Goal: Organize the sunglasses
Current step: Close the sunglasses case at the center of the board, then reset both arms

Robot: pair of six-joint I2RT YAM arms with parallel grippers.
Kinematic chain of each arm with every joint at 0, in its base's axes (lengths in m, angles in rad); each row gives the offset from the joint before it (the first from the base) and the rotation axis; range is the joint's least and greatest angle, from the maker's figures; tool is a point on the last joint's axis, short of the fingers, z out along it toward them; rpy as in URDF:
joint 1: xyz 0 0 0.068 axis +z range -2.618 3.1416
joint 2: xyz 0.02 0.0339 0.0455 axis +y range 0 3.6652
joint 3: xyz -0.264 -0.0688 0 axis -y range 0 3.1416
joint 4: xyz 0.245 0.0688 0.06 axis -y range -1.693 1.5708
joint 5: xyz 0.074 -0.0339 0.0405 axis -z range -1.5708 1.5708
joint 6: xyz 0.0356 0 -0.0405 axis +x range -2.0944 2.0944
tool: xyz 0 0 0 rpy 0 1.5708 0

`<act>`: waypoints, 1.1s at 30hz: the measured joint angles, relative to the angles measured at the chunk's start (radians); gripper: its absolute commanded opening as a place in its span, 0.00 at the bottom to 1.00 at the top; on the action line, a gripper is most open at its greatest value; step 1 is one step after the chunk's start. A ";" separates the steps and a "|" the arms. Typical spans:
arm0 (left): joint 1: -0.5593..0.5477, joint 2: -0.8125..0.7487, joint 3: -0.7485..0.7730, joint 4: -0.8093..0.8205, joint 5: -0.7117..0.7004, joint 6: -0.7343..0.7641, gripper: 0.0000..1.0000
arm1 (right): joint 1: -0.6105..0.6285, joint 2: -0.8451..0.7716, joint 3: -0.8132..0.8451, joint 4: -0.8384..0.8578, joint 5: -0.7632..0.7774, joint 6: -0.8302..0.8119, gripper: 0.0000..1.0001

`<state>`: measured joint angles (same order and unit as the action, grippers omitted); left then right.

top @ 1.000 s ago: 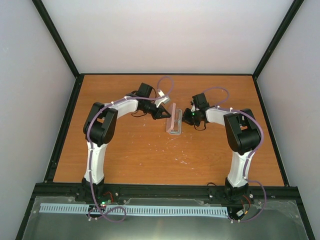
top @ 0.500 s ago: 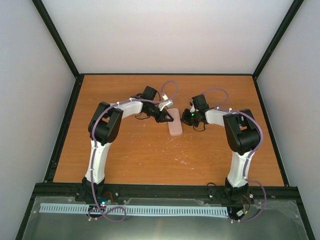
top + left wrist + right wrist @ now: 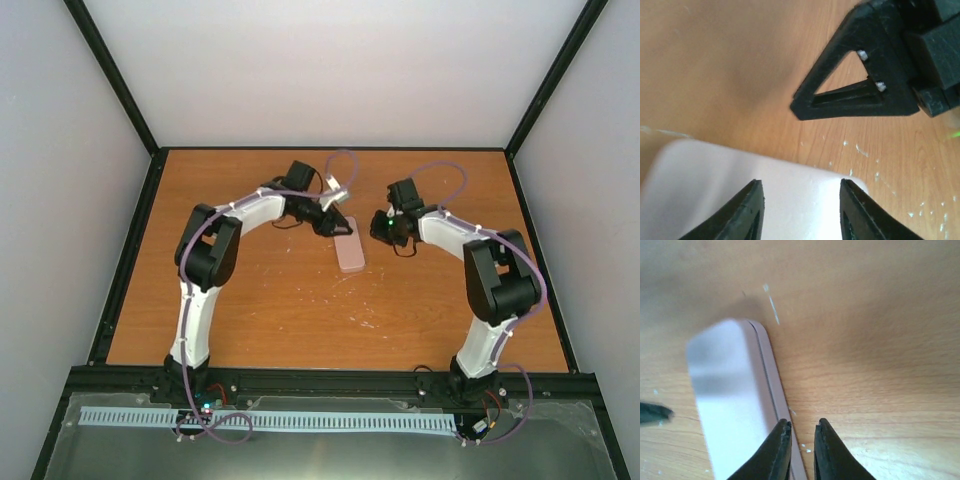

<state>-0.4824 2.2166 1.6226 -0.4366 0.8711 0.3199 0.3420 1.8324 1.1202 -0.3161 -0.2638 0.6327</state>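
Note:
The pale pink case (image 3: 349, 250) lies flat and closed on the wooden table. The sunglasses do not show in any view. My left gripper (image 3: 335, 226) hangs over the case's far end, open, with the case lid (image 3: 740, 190) below and between its fingers; whether they touch it I cannot tell. My right gripper (image 3: 378, 228) is just right of the case, its jaws a narrow gap apart and empty. In the right wrist view the case (image 3: 730, 390) lies left of the gripper (image 3: 802, 427), with bare table between the fingertips. The right gripper's finger (image 3: 855, 95) shows in the left wrist view.
The wooden table (image 3: 300, 300) has pale scuff marks near its middle. Black frame rails (image 3: 128, 260) run along its edges, with grey walls behind. The two grippers are close together over the case.
One second ago the case stood open on its edge between the grippers. It now lies flat and closed. The left gripper moved over its far end; the right arm shifted slightly.

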 measured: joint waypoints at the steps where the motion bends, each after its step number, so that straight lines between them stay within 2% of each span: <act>1: 0.009 -0.012 0.020 -0.009 0.003 0.002 0.90 | -0.002 -0.030 0.016 -0.031 0.034 -0.013 0.26; 2: 0.023 -0.026 0.039 -0.009 0.006 0.002 0.99 | -0.005 -0.053 0.027 -0.050 0.058 -0.017 0.29; 4: 0.069 -0.068 0.067 -0.006 0.010 0.000 1.00 | -0.017 -0.112 0.048 -0.082 0.107 -0.037 0.40; 8: 0.214 -0.169 0.110 0.001 0.015 -0.024 1.00 | -0.072 -0.227 0.048 -0.123 0.173 -0.055 0.80; 9: 0.256 -0.197 0.111 0.005 0.016 -0.032 1.00 | -0.083 -0.248 0.042 -0.125 0.185 -0.047 0.94; 10: 0.299 -0.224 0.109 0.006 0.018 -0.039 1.00 | -0.097 -0.278 0.027 -0.126 0.202 -0.049 0.99; 15: 0.507 -0.332 0.023 0.023 0.027 -0.045 1.00 | -0.122 -0.434 -0.096 -0.149 0.282 -0.013 1.00; 20: 0.656 -0.359 -0.208 0.031 0.037 -0.011 1.00 | -0.124 -0.516 -0.156 -0.202 0.356 0.048 1.00; 25: 0.660 -0.359 -0.369 0.026 0.045 0.012 1.00 | -0.126 -0.500 -0.134 -0.265 0.403 0.061 1.00; 33: 0.639 -0.452 -0.452 0.136 -0.040 0.011 1.00 | -0.129 -0.416 -0.072 -0.299 0.421 0.061 1.00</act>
<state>0.1562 1.7641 1.1702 -0.3004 0.8310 0.3313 0.2134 1.4162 1.0485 -0.6155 0.1570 0.6941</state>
